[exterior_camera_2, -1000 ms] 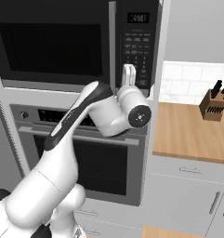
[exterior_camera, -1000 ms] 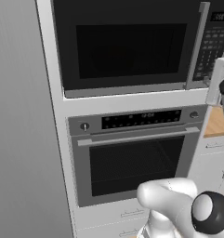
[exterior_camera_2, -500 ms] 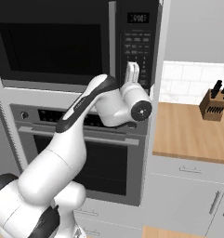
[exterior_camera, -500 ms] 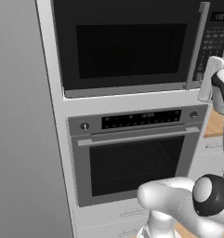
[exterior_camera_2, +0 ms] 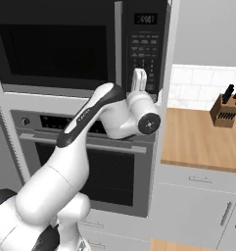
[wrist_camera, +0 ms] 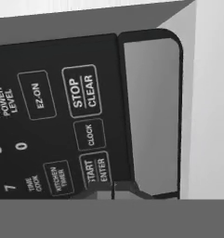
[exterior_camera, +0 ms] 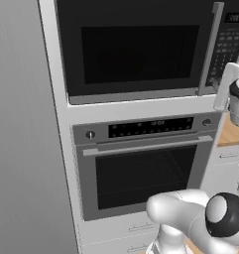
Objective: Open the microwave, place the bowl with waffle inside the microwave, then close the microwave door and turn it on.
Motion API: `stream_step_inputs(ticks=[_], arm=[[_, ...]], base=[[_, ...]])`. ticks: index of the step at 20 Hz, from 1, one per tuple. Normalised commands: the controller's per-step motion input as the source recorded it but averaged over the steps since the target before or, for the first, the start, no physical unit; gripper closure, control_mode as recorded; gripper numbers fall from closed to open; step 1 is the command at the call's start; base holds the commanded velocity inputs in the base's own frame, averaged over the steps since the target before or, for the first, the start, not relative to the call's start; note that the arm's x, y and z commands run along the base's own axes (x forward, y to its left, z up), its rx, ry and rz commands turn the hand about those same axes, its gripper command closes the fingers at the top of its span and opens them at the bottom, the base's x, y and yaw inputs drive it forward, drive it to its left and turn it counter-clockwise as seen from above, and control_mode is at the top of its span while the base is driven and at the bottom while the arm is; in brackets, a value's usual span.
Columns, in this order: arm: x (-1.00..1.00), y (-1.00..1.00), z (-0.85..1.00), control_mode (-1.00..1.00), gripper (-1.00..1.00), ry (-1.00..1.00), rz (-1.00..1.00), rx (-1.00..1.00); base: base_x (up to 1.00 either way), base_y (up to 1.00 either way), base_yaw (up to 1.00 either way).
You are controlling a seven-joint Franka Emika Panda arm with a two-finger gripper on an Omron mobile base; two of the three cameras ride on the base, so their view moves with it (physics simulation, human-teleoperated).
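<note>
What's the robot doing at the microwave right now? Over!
Gripper shut, tips right by the START/ENTER button on the keypad. Microwave door closed. Nothing in the way. Over.

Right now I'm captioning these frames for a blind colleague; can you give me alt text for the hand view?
Close-up of the microwave's black keypad, tilted: the shut fingers rise at the bottom edge just below the START ENTER button. Above it sit CLOCK and STOP CLEAR, with EZ-ON beside them; a grey panel runs along the keypad's right.
</note>
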Motion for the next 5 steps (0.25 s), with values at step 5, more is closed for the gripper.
stream_step_inputs(ticks=[5], arm=[[-0.95, -0.19, 0.1, -1.0, 1.0, -0.06, 0.0, 0.03]], base=[[0.0, 0.0, 0.0]])
